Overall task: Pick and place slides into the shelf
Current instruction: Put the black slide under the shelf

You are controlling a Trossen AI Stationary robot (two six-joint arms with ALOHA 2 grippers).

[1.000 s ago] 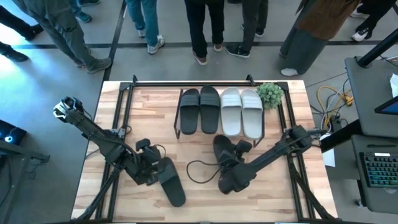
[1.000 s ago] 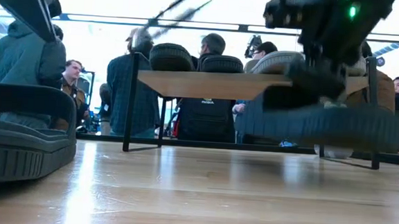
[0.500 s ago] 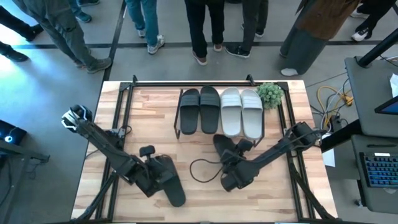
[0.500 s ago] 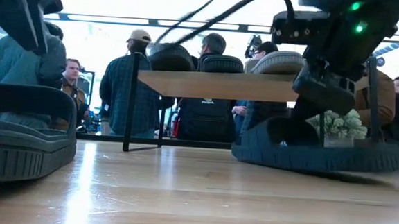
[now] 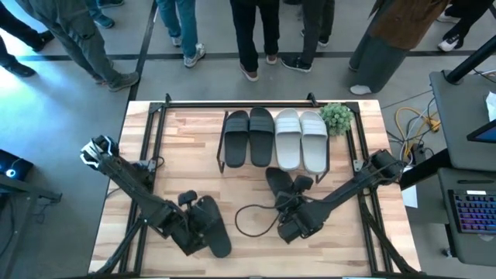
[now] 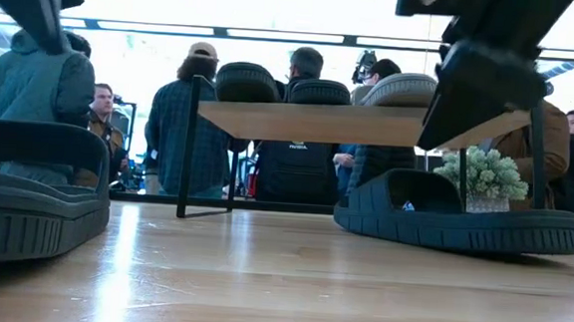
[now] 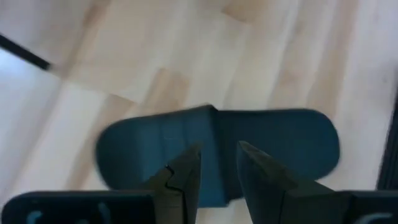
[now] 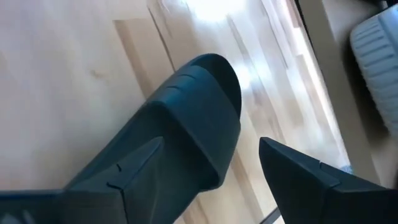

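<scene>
Near the surface's front edge, left end effector (image 7: pixel 214 177), fingers narrowly apart, hovers over a black slide (image 7: pixel 217 152); its long axis runs across the fingers' gap.

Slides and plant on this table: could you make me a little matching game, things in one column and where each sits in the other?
Things
1. pale slides
2. black slide by the left pincer
3. black slide by the right pincer
4. small plant

Places
A. on the table, just in front of the shelf
B. at the shelf's right end corner
C. near the table's front edge, left of centre
D. on top of the shelf, right half

Pairs: 1-D, 2-C, 3-A, 4-B
</scene>
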